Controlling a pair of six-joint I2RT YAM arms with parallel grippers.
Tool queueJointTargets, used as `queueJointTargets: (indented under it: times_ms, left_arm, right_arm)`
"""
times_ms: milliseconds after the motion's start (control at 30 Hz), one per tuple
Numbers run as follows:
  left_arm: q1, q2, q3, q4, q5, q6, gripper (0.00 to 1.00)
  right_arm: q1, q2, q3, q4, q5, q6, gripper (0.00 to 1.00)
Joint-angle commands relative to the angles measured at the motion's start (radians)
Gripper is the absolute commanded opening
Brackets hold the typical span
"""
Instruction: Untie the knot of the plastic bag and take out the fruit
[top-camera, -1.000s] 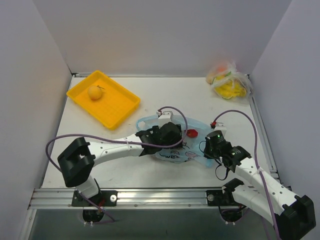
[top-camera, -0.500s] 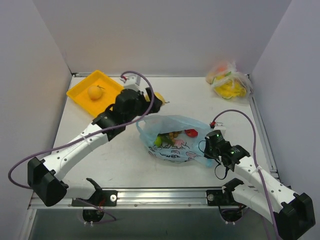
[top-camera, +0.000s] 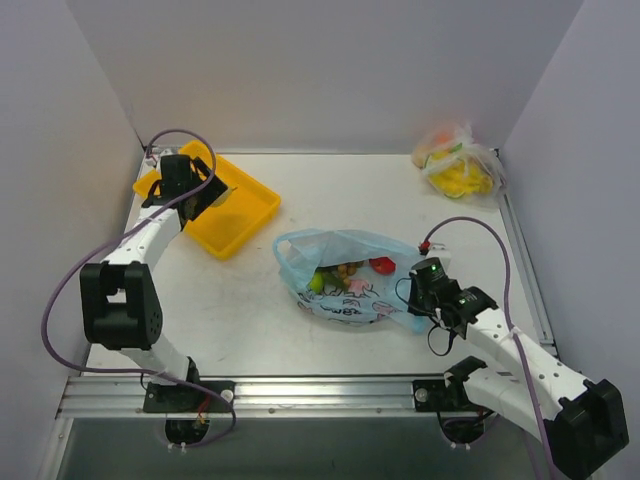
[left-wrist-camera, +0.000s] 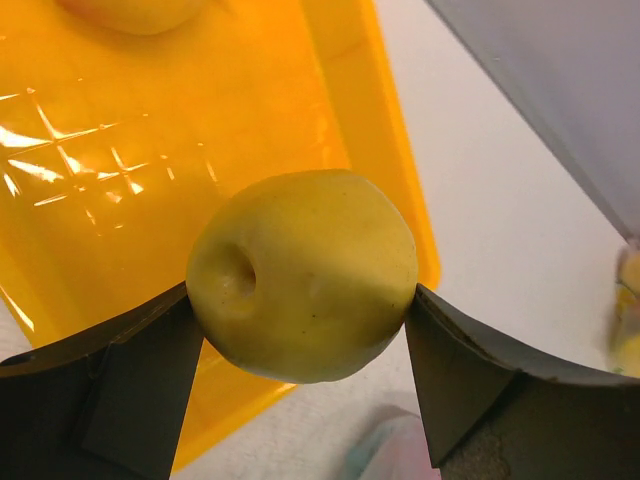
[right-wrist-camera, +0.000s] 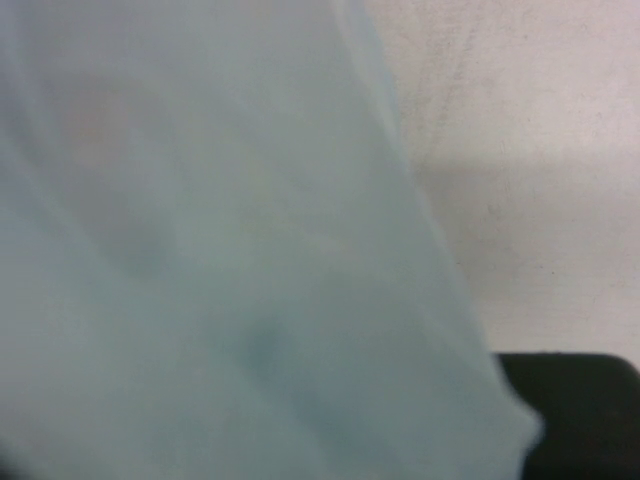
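The light blue plastic bag (top-camera: 345, 275) lies open mid-table, and no knot shows on it. Inside it I see a red apple (top-camera: 381, 265), a green apple (top-camera: 317, 283) and a brown bunch (top-camera: 347, 270). My left gripper (top-camera: 210, 190) is over the yellow tray (top-camera: 245, 215), shut on the yellow pear (left-wrist-camera: 305, 275), which it holds above the tray floor (left-wrist-camera: 150, 150). The orange (left-wrist-camera: 130, 10) lies in the tray beyond the pear. My right gripper (top-camera: 418, 298) is at the bag's right corner. Blurred blue plastic (right-wrist-camera: 220, 250) fills the right wrist view, and the gripper looks shut on it.
A clear bag (top-camera: 455, 160) with yellow-orange contents sits at the back right corner. White walls close in the table on the left, back and right. The right arm's cable (top-camera: 470, 225) loops over the table beside the blue bag.
My left arm lifted the yellow pear out of the bag and swung it left and back to over the yellow tray. The bag now lies open and slack. The right gripper has stayed put.
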Motion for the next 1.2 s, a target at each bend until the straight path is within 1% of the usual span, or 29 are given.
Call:
queueJointTargets:
  times_ms: [0, 33, 67, 133, 167, 233, 333, 400, 500, 600, 633, 700, 733, 767, 800, 867, 900, 967, 1000, 1033, 1100, 1133, 1167]
  left_arm:
    - [0.041, 0.122, 0.088, 0.022, 0.046, -0.027, 0.69]
    - [0.041, 0.175, 0.132, 0.016, 0.069, -0.025, 0.73]
    - [0.07, 0.199, 0.151, 0.011, 0.072, -0.028, 0.75]
    - [0.087, 0.235, 0.203, -0.006, 0.072, -0.03, 0.81]
    - [0.09, 0.258, 0.219, -0.013, 0.071, -0.031, 0.9]
    - [0.095, 0.272, 0.237, -0.022, 0.061, -0.03, 0.97]
    - [0.098, 0.266, 0.243, -0.036, 0.058, -0.022, 0.98]
    - [0.098, 0.25, 0.23, -0.042, 0.057, -0.015, 0.98]
    - [0.097, 0.205, 0.2, -0.061, 0.064, -0.011, 0.97]
    - [0.077, 0.119, 0.144, -0.064, 0.072, 0.005, 0.97]
    - [0.064, 0.064, 0.128, -0.065, 0.069, 0.018, 0.97]
    - [0.0, 0.006, 0.092, -0.085, 0.054, 0.064, 0.97]
    - [-0.023, -0.051, 0.081, -0.093, 0.054, 0.085, 0.97]
    - [-0.049, -0.08, 0.072, -0.111, 0.028, 0.131, 0.97]
    - [-0.117, -0.108, 0.061, -0.121, 0.012, 0.159, 0.98]
    - [-0.194, -0.187, 0.032, -0.156, -0.005, 0.232, 0.97]
    - [-0.274, -0.215, 0.019, -0.168, -0.018, 0.251, 0.97]
    - [-0.374, -0.286, -0.017, -0.2, -0.063, 0.295, 0.97]
    - [-0.417, -0.306, -0.03, -0.213, -0.109, 0.301, 0.97]
    - [-0.516, -0.341, -0.042, -0.223, -0.121, 0.306, 0.98]
    - [-0.612, -0.366, -0.07, -0.256, -0.178, 0.3, 0.97]
    - [-0.697, -0.378, -0.074, -0.265, -0.193, 0.297, 0.97]
    - [-0.75, -0.381, -0.074, -0.288, -0.215, 0.297, 0.97]
  right_arm:
    - [-0.008, 0.022, 0.045, -0.018, 0.028, -0.011, 0.11]
    - [-0.008, 0.025, 0.046, -0.017, 0.029, -0.013, 0.11]
    - [-0.01, 0.029, 0.048, -0.018, 0.029, -0.017, 0.11]
    - [-0.011, 0.036, 0.049, -0.017, 0.032, -0.017, 0.11]
    - [-0.011, 0.036, 0.049, -0.017, 0.034, -0.019, 0.11]
    - [-0.013, 0.042, 0.049, -0.018, 0.034, -0.017, 0.11]
    - [-0.011, 0.049, 0.052, -0.017, 0.032, -0.019, 0.12]
    - [-0.013, 0.046, 0.052, -0.017, 0.031, -0.019, 0.16]
    - [-0.013, 0.039, 0.055, -0.017, 0.029, -0.022, 0.18]
    - [-0.013, 0.016, 0.052, -0.018, 0.028, -0.025, 0.19]
    - [-0.013, 0.011, 0.052, -0.017, 0.026, -0.025, 0.19]
    - [-0.014, 0.0, 0.051, -0.017, 0.026, -0.025, 0.19]
    - [-0.014, -0.001, 0.051, -0.018, 0.023, -0.025, 0.19]
    - [-0.014, -0.003, 0.051, -0.017, 0.02, -0.023, 0.19]
    - [-0.014, -0.004, 0.052, -0.017, 0.017, -0.022, 0.19]
    - [-0.013, -0.007, 0.054, -0.017, 0.013, -0.02, 0.19]
    - [-0.013, -0.01, 0.052, -0.017, 0.011, -0.019, 0.18]
    - [-0.013, -0.02, 0.054, -0.017, 0.011, -0.016, 0.18]
    - [-0.013, -0.023, 0.054, -0.017, 0.011, -0.013, 0.18]
    - [-0.013, -0.026, 0.052, -0.018, 0.012, -0.013, 0.18]
    - [-0.011, -0.032, 0.052, -0.018, 0.011, -0.008, 0.18]
    - [-0.013, -0.032, 0.052, -0.017, 0.011, -0.003, 0.18]
    - [-0.013, -0.036, 0.051, -0.017, 0.011, -0.002, 0.18]
